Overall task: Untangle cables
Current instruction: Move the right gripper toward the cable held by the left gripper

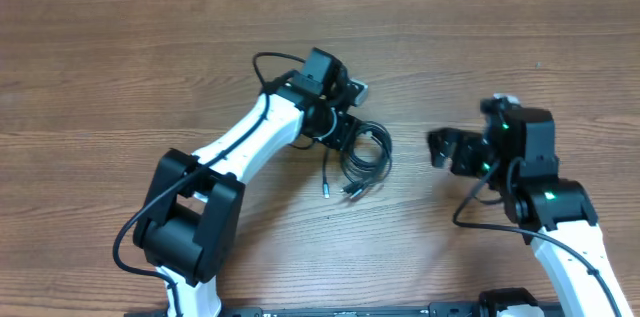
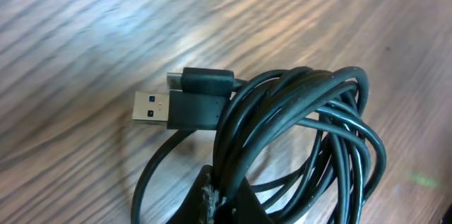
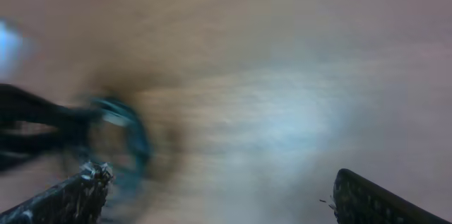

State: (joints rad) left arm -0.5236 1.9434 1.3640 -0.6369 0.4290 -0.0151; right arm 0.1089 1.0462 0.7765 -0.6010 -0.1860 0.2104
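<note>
I see black cables (image 2: 296,111) and a USB plug (image 2: 152,109) with a silver shell and blue insert, on a brown wood-grain counter (image 1: 100,67). The left arm (image 1: 245,137) and right arm (image 1: 580,252) are white with black joints, and the right one shows green lights (image 1: 548,195).

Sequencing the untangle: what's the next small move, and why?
Probably bring the open right gripper across to the cables: the left gripper is shut on the coiled bundle, the right holds nothing and sits apart from it, and loose plug ends lie at the coil's near edge.
</note>
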